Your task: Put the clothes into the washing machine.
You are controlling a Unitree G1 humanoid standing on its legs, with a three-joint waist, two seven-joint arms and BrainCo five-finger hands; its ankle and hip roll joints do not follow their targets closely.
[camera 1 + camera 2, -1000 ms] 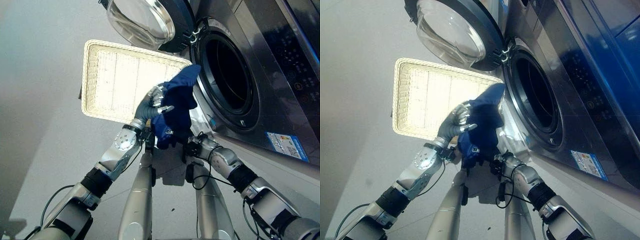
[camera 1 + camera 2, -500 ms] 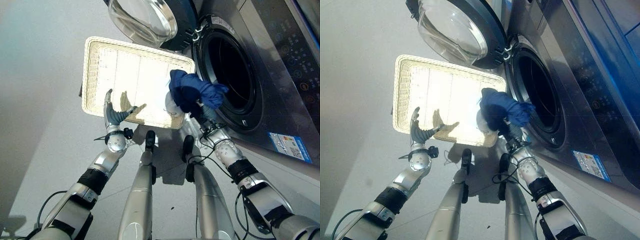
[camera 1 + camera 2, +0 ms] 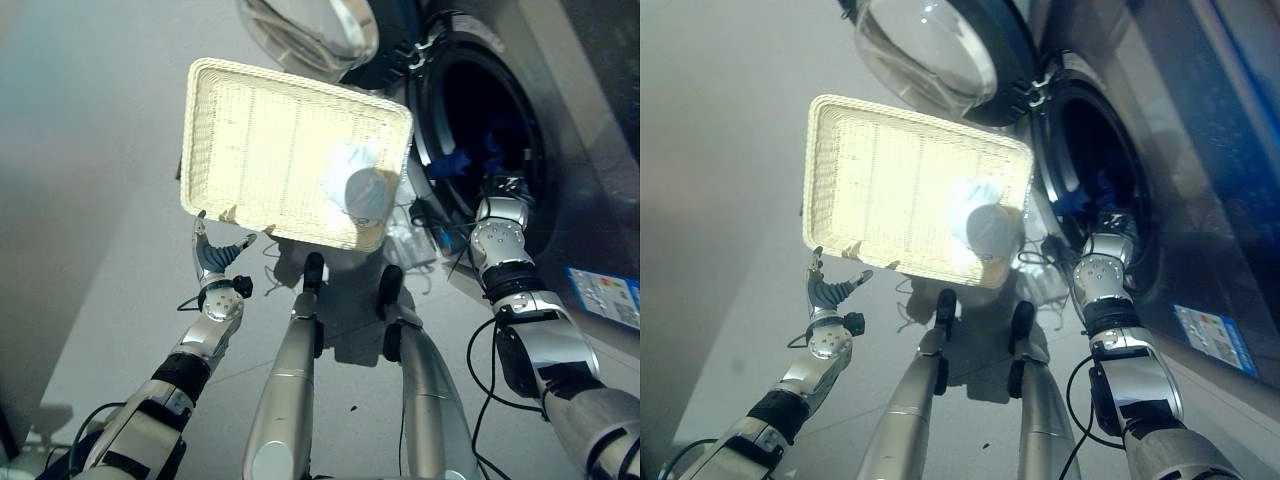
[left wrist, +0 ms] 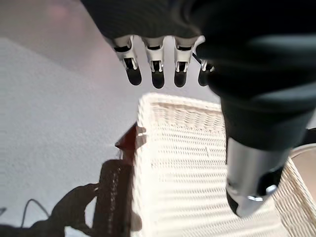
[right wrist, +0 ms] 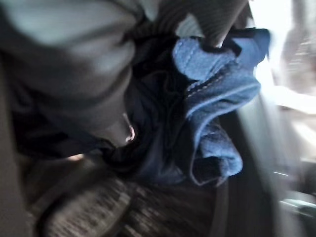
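One washing machine (image 3: pixel 560 140) stands at the right, with one round door (image 3: pixel 930 55) swung open and one dark drum opening (image 3: pixel 480 120). One white woven basket (image 3: pixel 240 150) lies on the floor beside it. One pale garment (image 3: pixel 358 185) lies in the basket's corner nearest the machine. One blue garment (image 5: pixel 217 103) sits inside the drum, seen bunched in the right wrist view. Two robot hands count: one left hand (image 3: pixel 215 255) near the basket's edge with straight fingers, and one right hand (image 3: pixel 500 190) at the drum mouth, its fingers hidden in the cloth. One label (image 3: pixel 605 295) shows on the machine's front
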